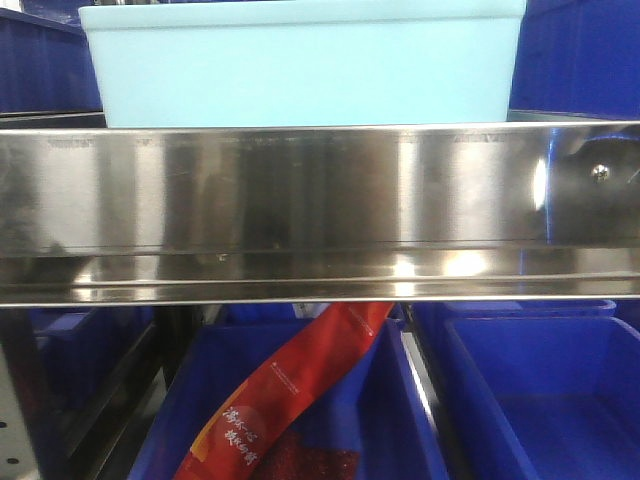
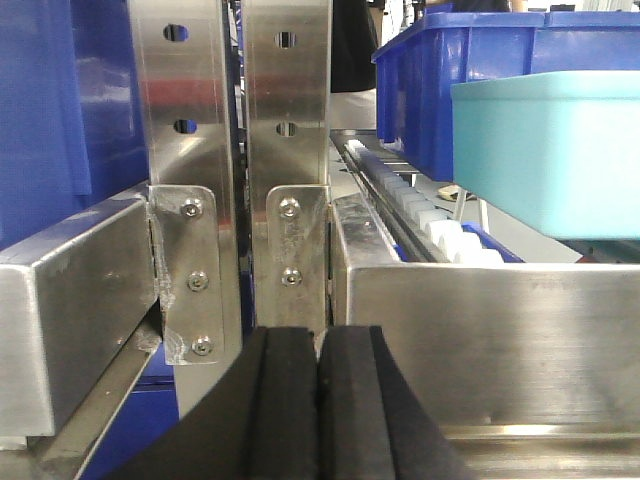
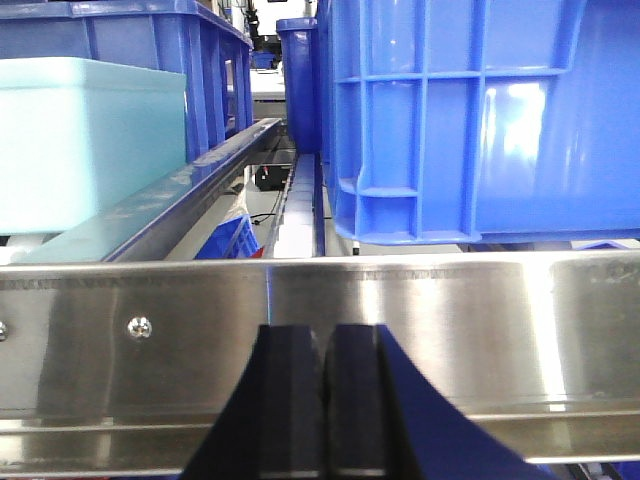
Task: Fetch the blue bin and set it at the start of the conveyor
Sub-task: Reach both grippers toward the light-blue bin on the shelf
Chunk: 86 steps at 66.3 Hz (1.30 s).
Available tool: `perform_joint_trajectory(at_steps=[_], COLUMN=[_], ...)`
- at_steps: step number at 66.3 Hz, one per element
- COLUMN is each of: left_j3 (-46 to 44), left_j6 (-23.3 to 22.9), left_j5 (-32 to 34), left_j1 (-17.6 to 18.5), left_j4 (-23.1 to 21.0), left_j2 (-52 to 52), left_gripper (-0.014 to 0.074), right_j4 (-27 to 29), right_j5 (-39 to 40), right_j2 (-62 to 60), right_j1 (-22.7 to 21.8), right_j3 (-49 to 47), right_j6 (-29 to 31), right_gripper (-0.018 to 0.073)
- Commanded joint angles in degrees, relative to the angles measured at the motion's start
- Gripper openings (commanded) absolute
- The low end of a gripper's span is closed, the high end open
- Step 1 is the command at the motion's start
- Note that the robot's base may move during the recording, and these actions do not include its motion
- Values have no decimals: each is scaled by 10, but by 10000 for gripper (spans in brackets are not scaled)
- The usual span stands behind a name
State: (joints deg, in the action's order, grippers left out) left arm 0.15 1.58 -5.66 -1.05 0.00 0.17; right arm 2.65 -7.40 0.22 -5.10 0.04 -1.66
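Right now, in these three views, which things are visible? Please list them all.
blue bin: one, light cyan, upper shelf, behind the rail
steel shelf rail: one, shiny silver, across the front view
dark blue bins: several, royal blue, two on the lower shelf, others beside the blue bin
red packet: one, red with printed text, in the middle lower bin
steel uprights: two, silver, left wrist view, left of the shelf
left gripper: one, black pads, shut, before the rail
right gripper: one, black pads, shut, before the rail

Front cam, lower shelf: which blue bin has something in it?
The left bin: a red packet lies in it; the right bin looks empty.
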Motion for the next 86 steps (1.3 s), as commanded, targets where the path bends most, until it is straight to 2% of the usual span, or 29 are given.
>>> perform_joint_trajectory(at_steps=[1,14,34,47,54,63,67,73,78,83,86], left_j3=[-2,-2,-2,-2,-2,-10,-41,-111,-168,-233,-266], left_j6=[0,0,0,0,-1,-1,-1,-1,-1,-1,-1], left_j5=[12,13,77,82,97,123,98,32,-9,-56,-86], left_j1=[2,2,2,2,2,2,2,2,2,2,2], left_j4=[-3,0,0,0,-8,-16,-16,-8,-5,0,3], left_j2=[-2,-2,-2,-2,-2,-2,-2,-2,10,41,64], left_gripper=[-111,-111,-111,-111,-111,-111,-111,-94,-31,83,159], right_j4=[-4,-4,-4,-4,-4,-4,-4,-4,-4,-4,-4], right_j5=[15,15,15,28,58,151,130,30,-28,-51,-53], right_j2=[-2,-2,-2,-2,-2,-2,-2,-2,3,26,46], right_j1=[-4,-4,-4,-4,-4,-4,-4,-4,-4,-4,-4], right_j3=[0,0,0,0,0,-2,-31,-112,-181,-239,-264], right_j6=[3,3,3,3,3,3,3,3,3,3,3], right_gripper=[-162,-162,-162,-162,-162,-162,-162,-155,-90,80,216])
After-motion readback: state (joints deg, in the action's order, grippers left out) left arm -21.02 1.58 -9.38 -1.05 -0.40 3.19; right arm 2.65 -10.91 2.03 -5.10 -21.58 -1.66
